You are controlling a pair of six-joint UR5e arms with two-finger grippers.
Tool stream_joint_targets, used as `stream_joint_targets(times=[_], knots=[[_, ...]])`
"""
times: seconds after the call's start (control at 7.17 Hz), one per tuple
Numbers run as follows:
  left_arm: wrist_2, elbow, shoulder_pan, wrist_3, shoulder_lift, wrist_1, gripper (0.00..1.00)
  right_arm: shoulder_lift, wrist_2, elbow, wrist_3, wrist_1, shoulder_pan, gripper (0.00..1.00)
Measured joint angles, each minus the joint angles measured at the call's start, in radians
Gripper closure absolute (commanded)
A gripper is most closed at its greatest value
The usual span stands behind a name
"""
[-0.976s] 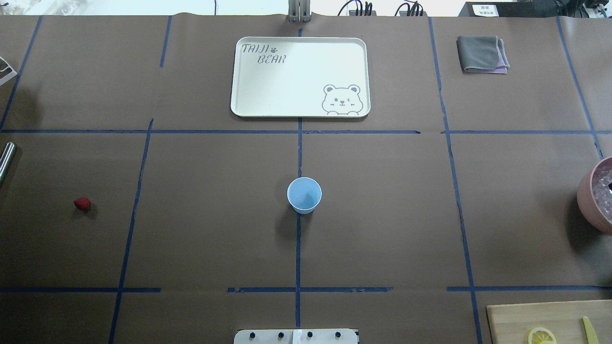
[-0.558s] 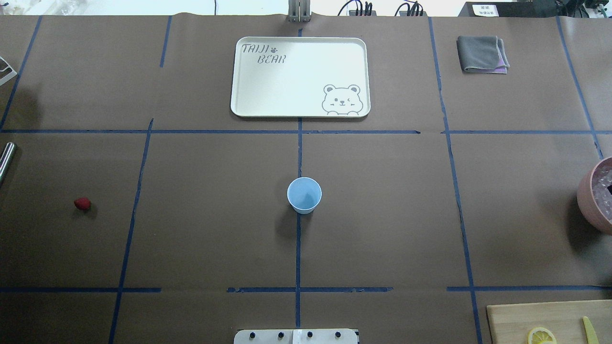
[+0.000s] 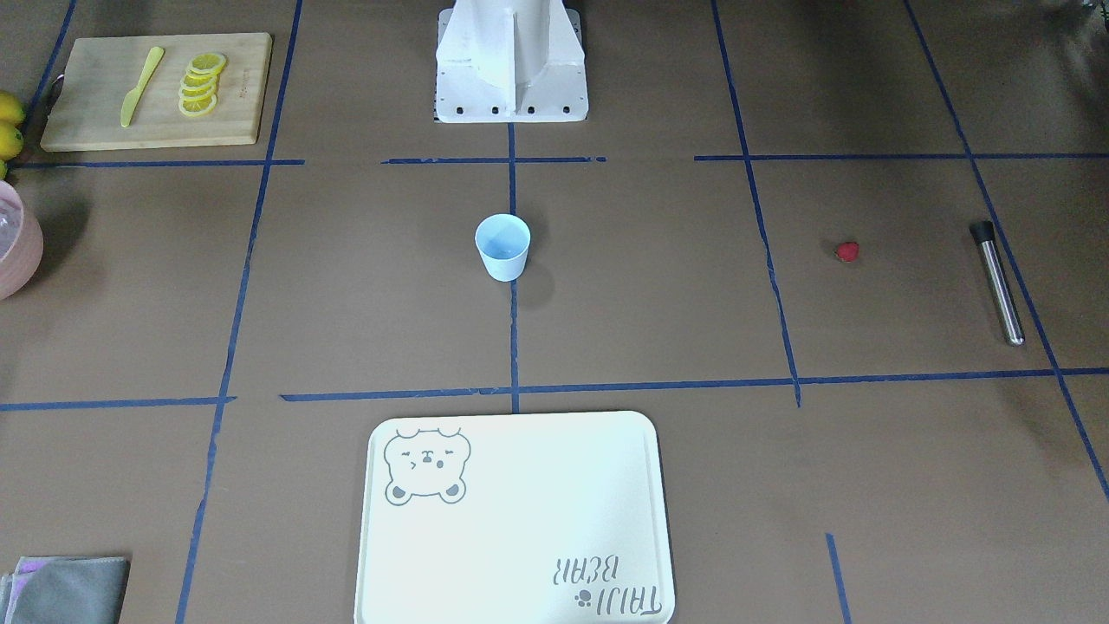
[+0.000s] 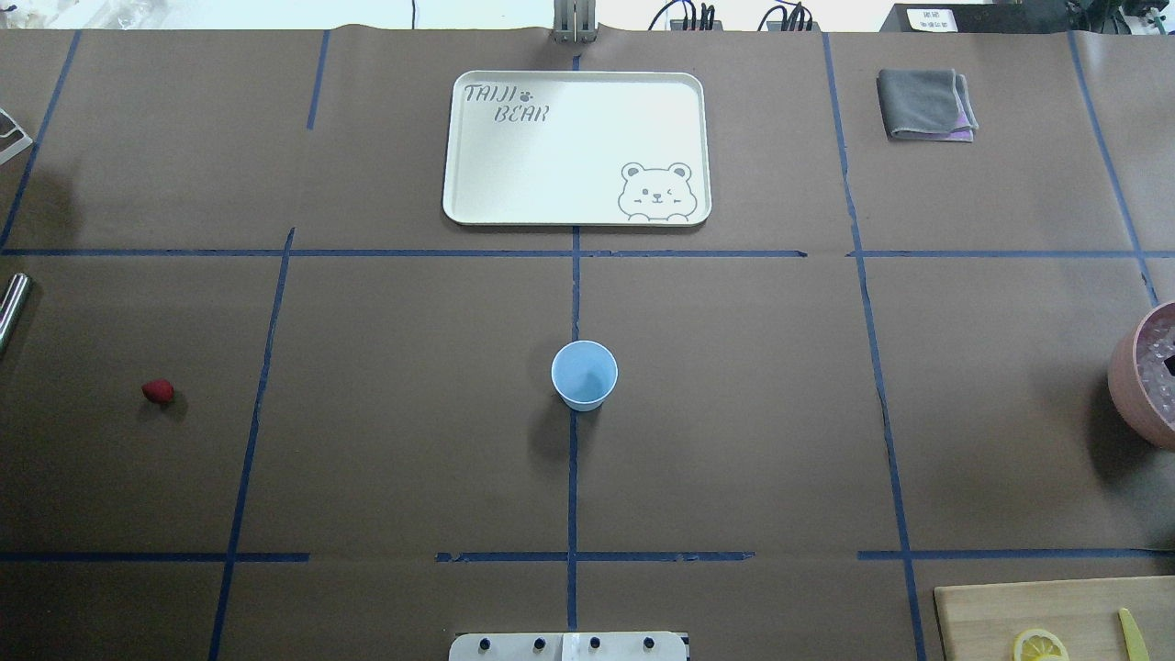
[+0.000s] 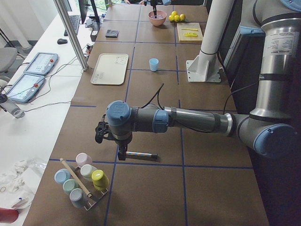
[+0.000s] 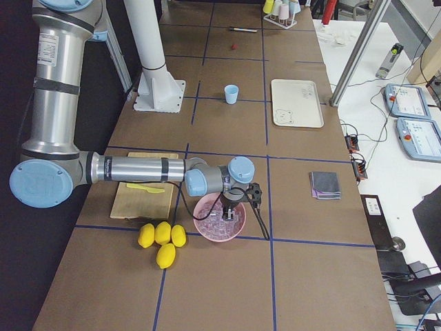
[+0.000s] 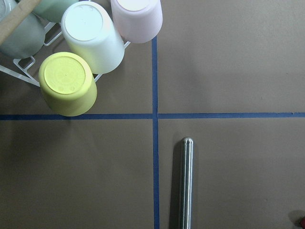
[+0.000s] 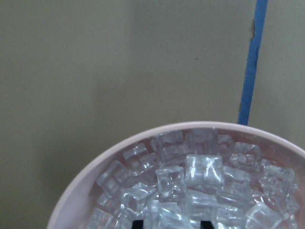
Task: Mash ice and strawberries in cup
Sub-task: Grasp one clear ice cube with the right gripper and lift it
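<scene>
The pale blue cup (image 4: 584,375) stands upright in the middle of the table, also in the front view (image 3: 502,247). The red strawberry (image 4: 158,392) lies alone far to the left. The ice (image 8: 190,186) fills a pink bowl (image 4: 1131,386) at the right edge. My right gripper (image 8: 171,223) is down in the ice, and two dark fingertips (image 8: 138,223) show apart with cubes between them. My left gripper (image 5: 121,151) hangs over a steel muddler (image 7: 186,181); I cannot tell whether it is open or shut.
A white bear tray (image 4: 576,147) lies at the far centre and a folded grey cloth (image 4: 925,104) far right. A cutting board (image 3: 156,87) holds lemon slices and a yellow knife. A rack of upturned cups (image 7: 90,43) stands by the muddler.
The dark tip of my right gripper at the view's right edge has sunk slightly lower into the pink bowl. Cup, strawberry and muddler have not moved.
</scene>
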Motion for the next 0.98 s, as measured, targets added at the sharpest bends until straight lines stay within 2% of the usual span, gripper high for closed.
stream_joint_targets(times=[0.14, 0.42, 0.7, 0.98], knots=[[-0.001, 0.0, 0.0, 0.0, 0.0, 0.0, 0.0, 0.0, 0.0, 0.0, 0.0, 0.0, 0.0, 0.84], [-0.001, -0.001, 0.0, 0.0, -0.001, 0.0, 0.0, 0.002, 0.0, 0.005, -0.002, 0.001, 0.0, 0.96], [-0.001, -0.003, -0.001, -0.001, -0.001, 0.0, 0.0, 0.002, 0.0, 0.024, -0.01, 0.002, 0.002, 0.98], [-0.001, -0.008, -0.001, -0.001, 0.0, 0.001, 0.0, 0.001, 0.001, 0.127, -0.008, -0.008, 0.035, 0.98]])
